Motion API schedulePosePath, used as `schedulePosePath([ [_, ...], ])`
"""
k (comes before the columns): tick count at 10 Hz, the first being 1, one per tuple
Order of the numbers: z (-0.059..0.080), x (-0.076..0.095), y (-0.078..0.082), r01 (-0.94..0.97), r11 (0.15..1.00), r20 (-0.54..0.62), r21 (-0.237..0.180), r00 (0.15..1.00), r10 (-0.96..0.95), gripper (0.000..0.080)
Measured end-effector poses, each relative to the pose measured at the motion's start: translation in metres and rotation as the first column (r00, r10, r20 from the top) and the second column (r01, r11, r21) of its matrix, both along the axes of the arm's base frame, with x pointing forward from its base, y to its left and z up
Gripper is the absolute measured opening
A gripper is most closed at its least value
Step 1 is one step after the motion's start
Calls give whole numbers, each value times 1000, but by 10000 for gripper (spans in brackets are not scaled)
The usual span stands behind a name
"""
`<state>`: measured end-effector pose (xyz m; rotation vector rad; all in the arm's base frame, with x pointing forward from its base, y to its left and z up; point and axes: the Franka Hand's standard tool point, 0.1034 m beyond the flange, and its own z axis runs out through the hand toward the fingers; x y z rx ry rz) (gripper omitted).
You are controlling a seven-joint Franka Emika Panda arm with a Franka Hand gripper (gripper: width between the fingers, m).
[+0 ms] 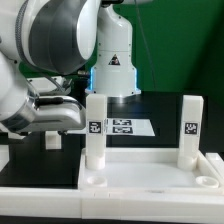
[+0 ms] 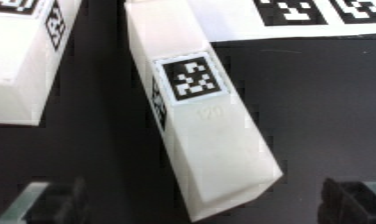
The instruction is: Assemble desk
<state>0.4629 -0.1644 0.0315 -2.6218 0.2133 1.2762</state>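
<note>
Nearest, item one: my fingers (image 2: 43,200), spread most of the way and gripping nothing; my gripper (image 2: 199,200) hangs over the black tabletop (image 2: 96,160) with a pad on either side of item two. Item two: a loose desk leg (image 2: 203,110), white, square-section, lying flat and askew to my pads, its tag (image 2: 190,78) face up, touching neither pad. Item three: a second white tagged piece (image 2: 16,60), likely another leg, lying just beside item two. Item four: the marker board (image 2: 291,12), past the loose leg's far end. Item five, farthest: the desk slab (image 1: 150,175), in the foreground of the exterior view, with the first upright leg (image 1: 95,130) in its far corner on that view's left and the second upright leg (image 1: 190,128) in its far corner on that view's right. Step in hand, as I judge it: pick up item two. Handling note: turn the wrist until the pads face the leg's long sides, centre over its middle, go low, and close clear of item three so the leg lifts level.
</note>
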Motion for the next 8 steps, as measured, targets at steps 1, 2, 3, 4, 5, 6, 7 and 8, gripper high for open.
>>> schedulePosePath([
  [1,-1,-5,0,-5,1000,-75,16,997,6,649],
  [2,-7,-4,-1,-9,1000,-113,23,993,12,649],
  [3,-11,-3,-1,-11,1000,-137,28,990,15,649],
  [4,-13,-7,0,-9,999,-166,37,986,15,649],
  [5,-16,-5,0,-11,1000,-160,27,987,15,649],
  [6,-19,-4,3,-14,1000,-156,18,988,17,649],
  [7,-23,-4,7,-19,1000,-154,8,988,20,649],
  [8,-27,-3,10,-31,1000,-143,2,989,31,649],
])
